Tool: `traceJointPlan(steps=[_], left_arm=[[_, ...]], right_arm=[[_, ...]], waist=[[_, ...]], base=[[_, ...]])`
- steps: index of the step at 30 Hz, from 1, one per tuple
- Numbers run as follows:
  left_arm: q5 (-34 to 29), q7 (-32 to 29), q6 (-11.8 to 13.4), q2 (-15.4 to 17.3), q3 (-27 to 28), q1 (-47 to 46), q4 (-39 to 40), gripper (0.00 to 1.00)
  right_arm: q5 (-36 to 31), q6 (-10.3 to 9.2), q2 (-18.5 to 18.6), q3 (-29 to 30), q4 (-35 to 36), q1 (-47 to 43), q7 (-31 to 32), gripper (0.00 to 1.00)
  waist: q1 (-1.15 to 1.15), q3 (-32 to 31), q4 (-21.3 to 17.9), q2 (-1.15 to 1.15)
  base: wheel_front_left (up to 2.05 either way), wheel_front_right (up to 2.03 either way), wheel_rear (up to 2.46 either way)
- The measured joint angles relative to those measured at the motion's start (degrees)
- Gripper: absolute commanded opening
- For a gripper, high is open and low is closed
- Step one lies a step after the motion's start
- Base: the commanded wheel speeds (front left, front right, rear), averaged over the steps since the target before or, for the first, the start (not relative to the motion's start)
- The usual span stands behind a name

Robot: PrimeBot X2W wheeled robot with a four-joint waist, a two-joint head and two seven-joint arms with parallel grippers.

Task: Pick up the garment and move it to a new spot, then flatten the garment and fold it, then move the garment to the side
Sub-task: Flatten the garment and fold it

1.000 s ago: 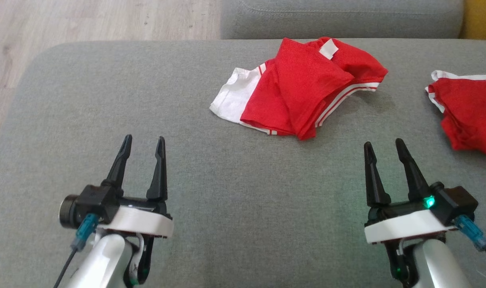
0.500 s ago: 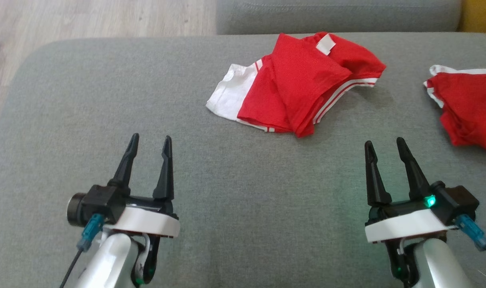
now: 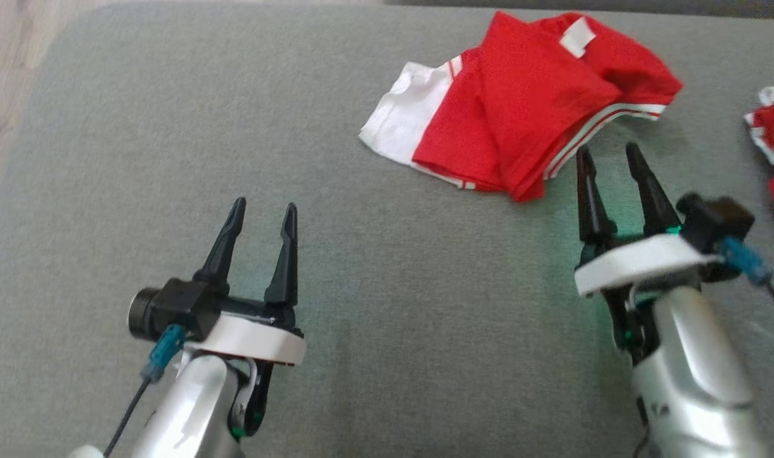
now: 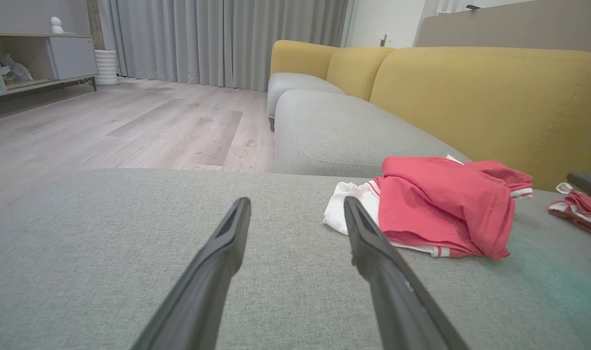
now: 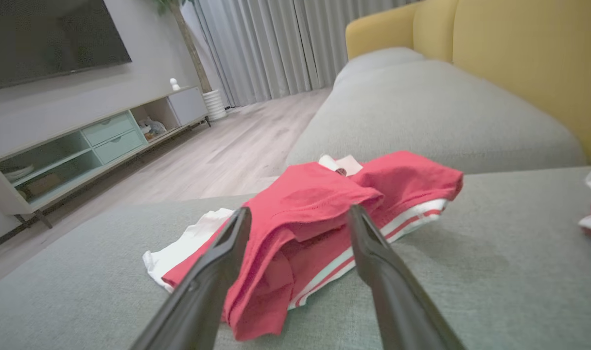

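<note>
The right gripper (image 3: 606,148) is hovering agape and empty, the garment (image 3: 527,108) lying just beyond its fingertips. The left gripper (image 3: 265,203) is gaping too.

My left gripper (image 3: 264,207) hangs low at my left side, its two dark fingers (image 3: 220,249) spread wide and pointing forward, holding nothing. My right gripper (image 3: 606,149) is stretched farther ahead than the left, its fingers also parted and empty. My left forearm (image 3: 189,413) and right forearm (image 3: 692,375) both slope up from below
</note>
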State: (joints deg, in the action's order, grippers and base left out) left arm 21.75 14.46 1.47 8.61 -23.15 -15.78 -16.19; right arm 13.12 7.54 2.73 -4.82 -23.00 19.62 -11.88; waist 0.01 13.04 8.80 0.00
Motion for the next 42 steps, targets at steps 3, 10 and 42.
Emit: traceJointPlan(steps=[3,10,42], left_arm=[[-0.73,0.0,-0.54,-0.7,0.23,-0.86,-0.59,1.0],[-1.82,0.0,-1.76,-2.08,1.03,-1.57,-1.48,1.0],[-5.68,0.0,-4.04,-4.24,4.98,0.81,-3.75,1.0]], right_arm=[[3.88,0.0,0.08,0.51,-5.66,4.34,1.54,1.0],[11.77,0.0,0.3,-0.42,-17.16,11.45,3.57,1.0],[11.38,0.0,1.11,-6.68,-15.43,18.66,-2.49,0.0]], waist=[[0.0,1.06,1.24,0.0],[0.0,2.53,3.5,0.0],[-0.01,-4.74,1.17,0.0]], base=[[0.0,0.0,0.0],[0.0,0.0,0.0],[0.0,0.0,0.0]])
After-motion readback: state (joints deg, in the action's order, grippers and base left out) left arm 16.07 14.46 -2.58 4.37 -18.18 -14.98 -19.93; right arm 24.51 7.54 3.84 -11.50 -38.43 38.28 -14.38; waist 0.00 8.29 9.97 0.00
